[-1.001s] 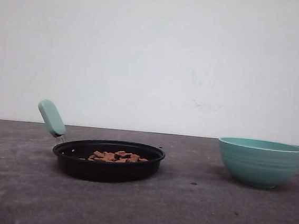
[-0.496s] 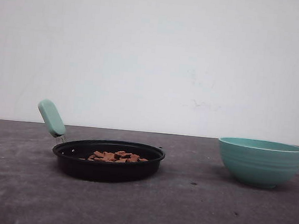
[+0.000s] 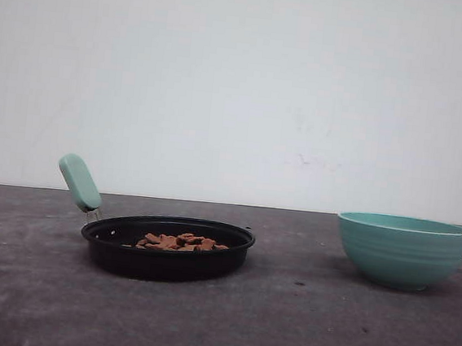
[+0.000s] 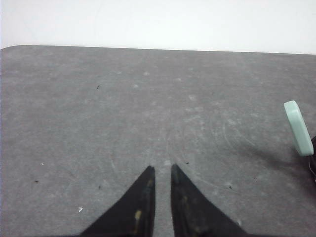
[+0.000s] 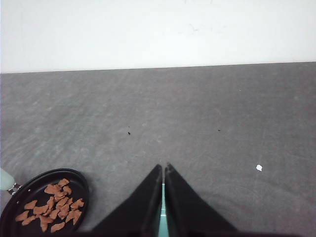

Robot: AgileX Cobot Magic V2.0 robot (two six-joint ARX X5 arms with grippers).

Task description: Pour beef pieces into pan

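Fingers of the left gripper [image 4: 161,170] stand nearly together with a thin slit between the tips, pinching nothing, poised over bare grey table [image 4: 98,108]; the right gripper [image 5: 163,169] is likewise pressed almost closed and empty, with a sliver of teal showing through the slit between its fingers, probably the bowl's rim below it. Both look parked clear of the work, which fits a pour that I judge to be finished: the beef pieces [image 3: 180,241] lie spread in the pan [image 3: 166,257], and the teal bowl [image 3: 402,251] sits upright, well apart to the pan's right. From the front, the low angle hides the bowl's inside, so whether any beef remains there cannot be told. The right wrist view looks down into the pan and shows the chunks scattered singly across its floor, while the left wrist view catches the mint-green handle [image 4: 297,127] angled upward.
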